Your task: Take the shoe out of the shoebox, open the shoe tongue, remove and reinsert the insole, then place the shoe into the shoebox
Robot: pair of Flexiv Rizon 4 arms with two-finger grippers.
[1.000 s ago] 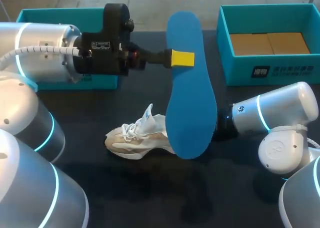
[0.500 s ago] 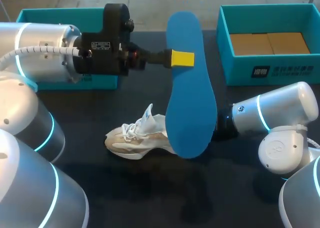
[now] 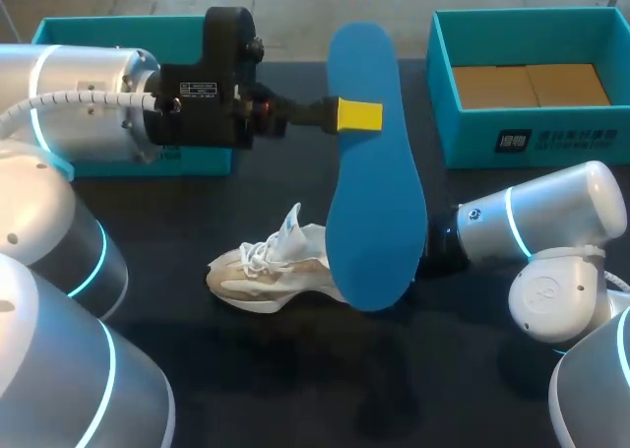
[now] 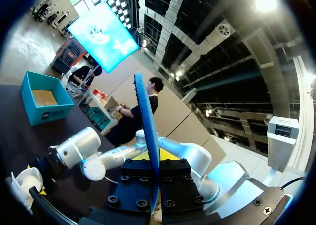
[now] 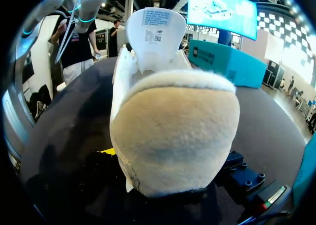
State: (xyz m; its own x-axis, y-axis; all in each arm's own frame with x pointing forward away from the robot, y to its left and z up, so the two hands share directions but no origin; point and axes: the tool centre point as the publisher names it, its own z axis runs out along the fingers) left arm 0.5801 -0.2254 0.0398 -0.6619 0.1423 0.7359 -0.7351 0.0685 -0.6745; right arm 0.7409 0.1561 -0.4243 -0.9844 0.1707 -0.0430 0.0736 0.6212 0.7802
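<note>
Half done: insole (image 3: 374,172) out, clamped in left end effector (image 3: 359,115); right end effector (image 5: 163,193) can't tell; reinsert, rebox pending.

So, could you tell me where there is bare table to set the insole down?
The table is bare on the robot's side of the shoe, and between the shoe and the left box. Crowded around the held insole and right arm.

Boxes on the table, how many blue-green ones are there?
2. One teal shoebox sits at the far right, open, with brown cardboard inside. The other teal box is at the far left, partly hidden behind the left arm.
</note>
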